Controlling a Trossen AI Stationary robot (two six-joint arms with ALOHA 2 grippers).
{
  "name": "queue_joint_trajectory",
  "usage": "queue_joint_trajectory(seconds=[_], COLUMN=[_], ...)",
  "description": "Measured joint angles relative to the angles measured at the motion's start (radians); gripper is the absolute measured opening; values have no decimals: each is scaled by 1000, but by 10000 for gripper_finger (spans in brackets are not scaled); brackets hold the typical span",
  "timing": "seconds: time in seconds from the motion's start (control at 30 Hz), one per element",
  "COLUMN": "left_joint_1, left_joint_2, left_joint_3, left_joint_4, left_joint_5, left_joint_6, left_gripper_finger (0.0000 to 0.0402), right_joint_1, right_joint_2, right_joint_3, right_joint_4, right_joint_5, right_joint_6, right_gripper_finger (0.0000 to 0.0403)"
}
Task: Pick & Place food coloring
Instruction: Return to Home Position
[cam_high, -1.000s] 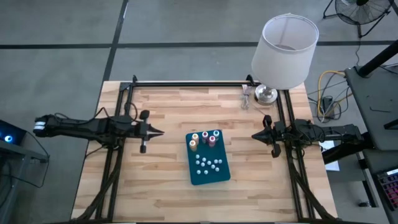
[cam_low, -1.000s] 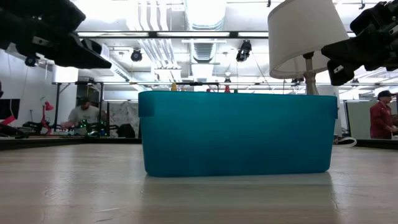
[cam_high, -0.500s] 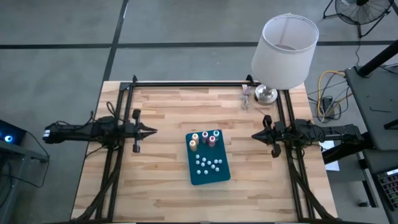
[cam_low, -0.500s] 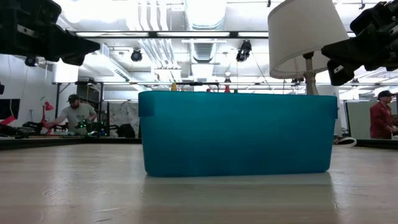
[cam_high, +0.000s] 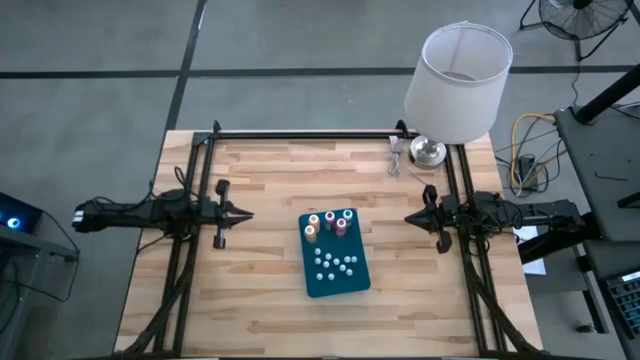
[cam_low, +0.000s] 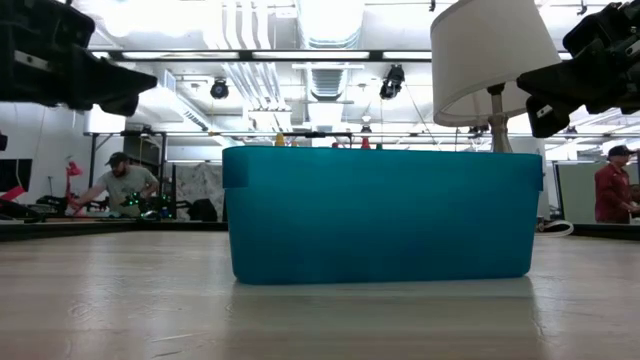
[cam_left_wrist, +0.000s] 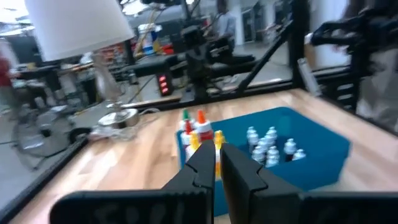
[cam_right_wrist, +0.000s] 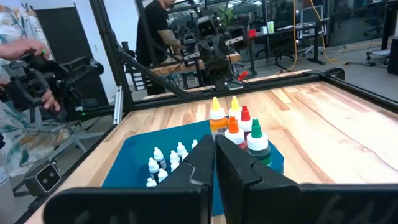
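The food coloring bottles (cam_high: 332, 240) stand in the teal bin (cam_high: 356, 284), which lies ahead of both sets of fingertips, long axis crosswise to them, between the left gripper (cam_high: 243, 212) and the right gripper (cam_high: 410, 216) (right slightly nearer), both pinched closed on nothing.

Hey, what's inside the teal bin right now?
In the teal bin: a cluster of taller bottles with coloured tops at one end, many small white-capped bottles mid-bin. The floor beneath them is hidden.
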Motion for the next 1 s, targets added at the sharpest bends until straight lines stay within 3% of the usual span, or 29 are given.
queue_joint_trajectory(seconds=[0.37, 1.0], left_joint_1=[-1, 0], left_joint_2=[0, 4], left_joint_3=[-47, -48], left_joint_4=[41, -4], left_joint_5=[44, -5], left_joint_6=[18, 40], left_gripper_finger=[0, 0], right_joint_1=[0, 0], right_joint_2=[0, 0], right_joint_3=[0, 0], right_joint_4=[0, 0], right_joint_5=[0, 0], right_joint_6=[0, 0], right_gripper_finger=[9, 9])
